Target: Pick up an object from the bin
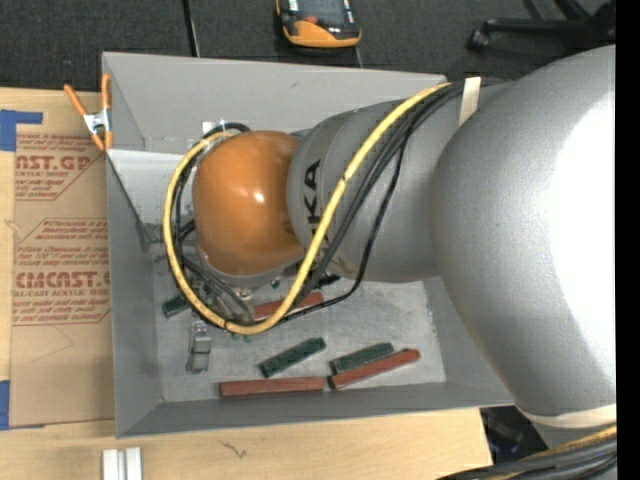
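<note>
My gripper (215, 300) is low in the bin (135, 268), tucked under my orange cover (245, 203).
I cannot tell if it is spread apart or pressed together, or if it has anything. A short red-brown stick (290, 306) pokes out right beside it, on my arm's side. A small green piece (175, 305) lies just on its other side. A small grey piece (200, 350) lies near it, toward the bin's near wall. Farther that way lie a dark green stick (293, 357) and a long red-brown stick (272, 387).

Black letters "KA" show on the arm (400, 203); the cardboard (50, 218) reads "CAST" in red
</note>
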You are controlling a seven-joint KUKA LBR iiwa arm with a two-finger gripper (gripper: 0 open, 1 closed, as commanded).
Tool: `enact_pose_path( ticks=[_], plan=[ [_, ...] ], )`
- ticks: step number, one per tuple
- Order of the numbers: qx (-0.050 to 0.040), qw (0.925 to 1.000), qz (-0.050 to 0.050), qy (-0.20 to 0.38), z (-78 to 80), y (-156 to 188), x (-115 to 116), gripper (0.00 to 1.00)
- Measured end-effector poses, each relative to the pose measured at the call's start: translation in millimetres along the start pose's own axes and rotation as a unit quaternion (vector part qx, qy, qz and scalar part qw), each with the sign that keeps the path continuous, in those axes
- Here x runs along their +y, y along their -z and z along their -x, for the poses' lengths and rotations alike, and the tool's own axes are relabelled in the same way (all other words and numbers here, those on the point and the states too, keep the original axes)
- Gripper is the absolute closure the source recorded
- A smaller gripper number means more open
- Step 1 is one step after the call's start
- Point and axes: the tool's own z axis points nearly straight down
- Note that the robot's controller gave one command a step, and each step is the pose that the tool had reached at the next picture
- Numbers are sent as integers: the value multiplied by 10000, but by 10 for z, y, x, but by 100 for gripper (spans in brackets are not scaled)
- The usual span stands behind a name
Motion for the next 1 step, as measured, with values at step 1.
enact_pose_path(
  ticks=[1],
  plan=[
    [-36,10000,9,-13,24,44,-11,0]
  ],
)
